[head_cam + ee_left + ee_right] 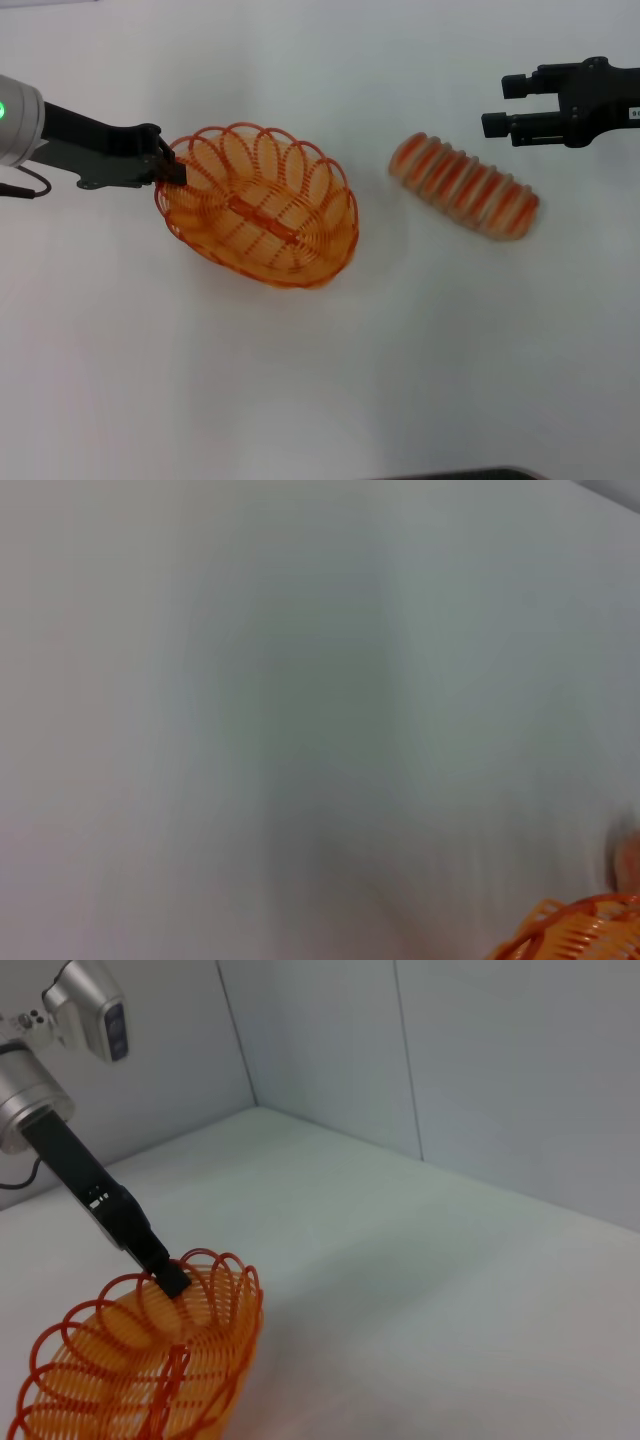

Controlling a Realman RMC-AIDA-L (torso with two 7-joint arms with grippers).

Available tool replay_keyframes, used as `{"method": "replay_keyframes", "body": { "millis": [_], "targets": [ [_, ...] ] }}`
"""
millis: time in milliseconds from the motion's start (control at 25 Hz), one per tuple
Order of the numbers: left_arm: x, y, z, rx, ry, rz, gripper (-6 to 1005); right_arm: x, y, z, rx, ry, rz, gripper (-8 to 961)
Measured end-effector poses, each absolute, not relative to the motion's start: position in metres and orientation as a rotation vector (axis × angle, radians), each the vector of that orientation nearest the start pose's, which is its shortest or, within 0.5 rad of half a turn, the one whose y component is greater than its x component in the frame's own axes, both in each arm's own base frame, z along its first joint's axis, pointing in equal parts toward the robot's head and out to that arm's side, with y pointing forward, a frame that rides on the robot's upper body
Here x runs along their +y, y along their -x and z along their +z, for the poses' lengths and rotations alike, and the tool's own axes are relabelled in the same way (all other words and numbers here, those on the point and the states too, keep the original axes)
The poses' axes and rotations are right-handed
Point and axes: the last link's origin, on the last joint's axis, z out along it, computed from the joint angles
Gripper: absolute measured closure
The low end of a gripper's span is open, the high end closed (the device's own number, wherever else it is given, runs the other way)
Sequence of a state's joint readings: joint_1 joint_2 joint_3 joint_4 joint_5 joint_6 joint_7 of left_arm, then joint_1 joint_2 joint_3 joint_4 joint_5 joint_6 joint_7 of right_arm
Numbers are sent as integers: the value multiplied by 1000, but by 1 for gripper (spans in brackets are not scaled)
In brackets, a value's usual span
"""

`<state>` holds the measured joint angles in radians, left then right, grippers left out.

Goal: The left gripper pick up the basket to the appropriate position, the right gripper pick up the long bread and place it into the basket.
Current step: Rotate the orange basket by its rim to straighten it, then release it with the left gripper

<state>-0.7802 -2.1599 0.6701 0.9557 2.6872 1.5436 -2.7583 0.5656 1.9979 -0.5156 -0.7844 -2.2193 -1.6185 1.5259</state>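
Gripping basket rim, left tool, long bread beneath parted right tool

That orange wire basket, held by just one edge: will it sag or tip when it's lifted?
The basket will probably tip, since the left end effector grips only its rim at one end. It looks light, with open wire sides. The loops seem to hold their shape, so it likely stays fairly stiff.

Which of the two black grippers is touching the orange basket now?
The left gripper, gripping the basket by its rim. The right gripper hangs open, beyond the long bread, touching nothing.
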Motion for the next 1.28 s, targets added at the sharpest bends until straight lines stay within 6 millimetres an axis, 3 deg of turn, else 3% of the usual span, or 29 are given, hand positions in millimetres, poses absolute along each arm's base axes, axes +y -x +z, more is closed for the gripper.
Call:
{"method": "replay_keyframes", "body": {
  "millis": [1280],
  "targets": [
    [376,253,6,-2027,1927,-249,922,350,-283,68,693,2643,480,232]
  ]
}}
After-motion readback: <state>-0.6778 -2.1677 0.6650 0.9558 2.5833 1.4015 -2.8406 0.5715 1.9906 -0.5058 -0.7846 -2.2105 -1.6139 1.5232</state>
